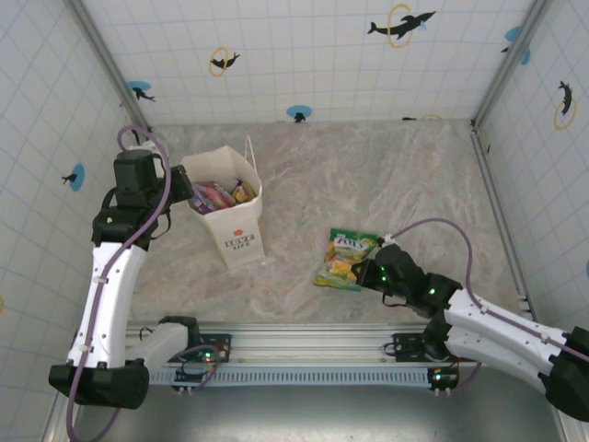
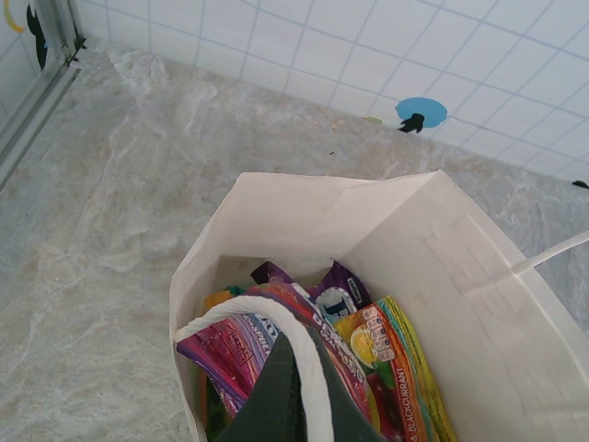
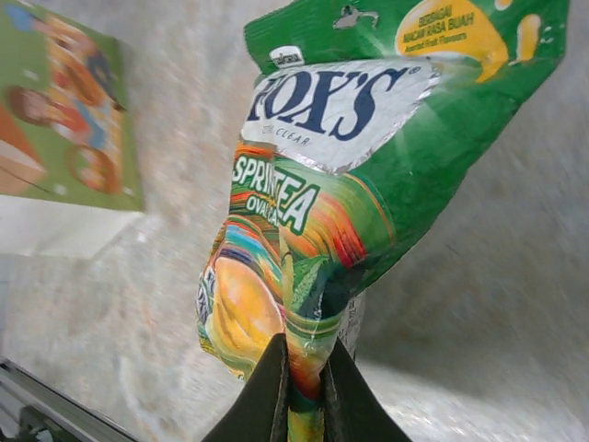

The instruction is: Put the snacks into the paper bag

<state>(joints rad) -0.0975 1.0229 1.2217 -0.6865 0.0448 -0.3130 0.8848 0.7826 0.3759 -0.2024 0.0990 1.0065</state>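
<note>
Grey marbled stone covers the table (image 1: 368, 184), which is closed in by white tiled walls (image 1: 322, 55) dotted with dolphin stickers (image 1: 401, 25). At the left of the overhead view the left arm (image 1: 110, 276) rises from the near edge, and the left gripper (image 1: 181, 189) meets the left rim of the paper bag (image 1: 235, 235). The bag stands upright and open at centre left, its printed front turned toward the bottom of the frame. The left wrist view looks down into the bag's mouth. At the bottom centre of that view the two dark fingers (image 2: 267, 405) are closed together, with a white strip of the bag pinched between them. It looks like the near handle (image 2: 308, 368), though I cannot tell for certain that it is not the rim. Several packets (image 2: 230, 354) lie bunched inside the bag, showing magenta, purple, orange and yellow-green. The far handle (image 2: 552, 256) sticks out at the right edge. To the right of the bag and well apart from it, the green packet (image 1: 345, 258) is held up off the table near the centre of the overhead view. The right gripper (image 1: 370, 273) is at its right edge, with the right arm (image 1: 497, 327) stretching away to the lower right corner. In the right wrist view its fingers (image 3: 267, 396) are nearly shut and clamp the packet's side edge. The rest of the packet spreads up the frame. It is lifted off the stone.
</note>
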